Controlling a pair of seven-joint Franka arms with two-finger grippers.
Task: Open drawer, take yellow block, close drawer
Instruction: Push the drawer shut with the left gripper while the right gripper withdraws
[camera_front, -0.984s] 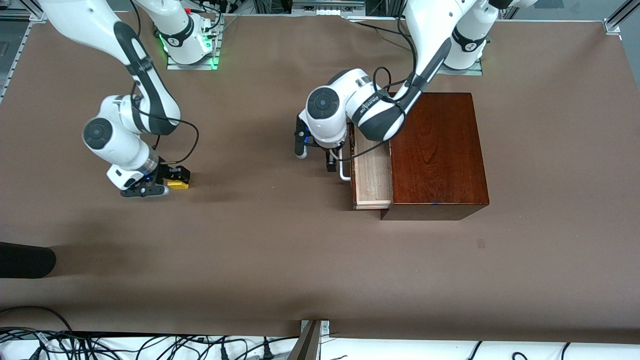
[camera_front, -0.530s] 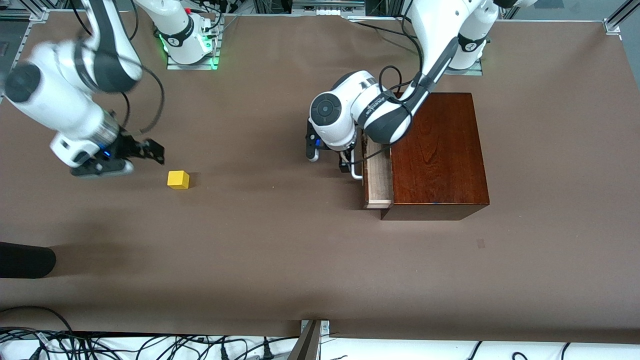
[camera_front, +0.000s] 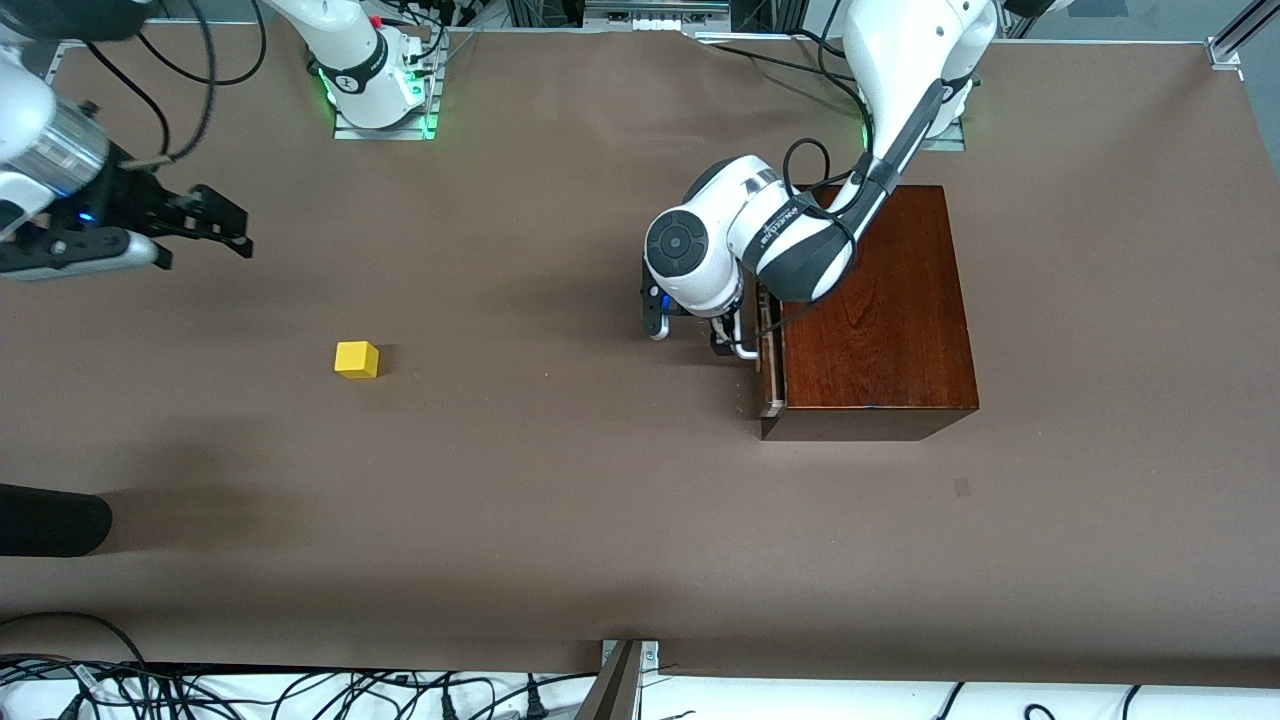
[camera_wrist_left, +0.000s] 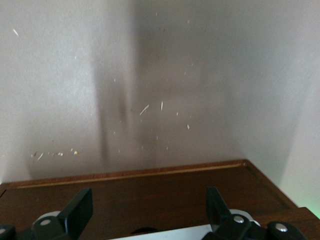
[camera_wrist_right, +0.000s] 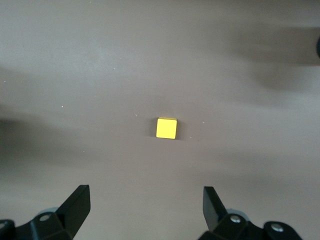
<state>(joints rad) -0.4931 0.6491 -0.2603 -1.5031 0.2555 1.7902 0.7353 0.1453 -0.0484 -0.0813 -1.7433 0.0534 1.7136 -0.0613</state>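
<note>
Front view shows the left hand (camera_front: 733, 343) spread wide at the handle (camera_front: 745, 350) of the nearly shut drawer (camera_front: 768, 365); a skewed push could jam it. Right hand (camera_front: 205, 225), wide and empty, hangs well above the yellow block (camera_front: 357, 359) on the bench (camera_front: 560, 500).

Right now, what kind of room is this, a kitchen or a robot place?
Probably a robot lab, not a kitchen. Two white robot arms are bolted along a table under plain brown covering, loose cables pile along its edge, and a wooden box, a yellow block and a black cylinder sit on it.
</note>
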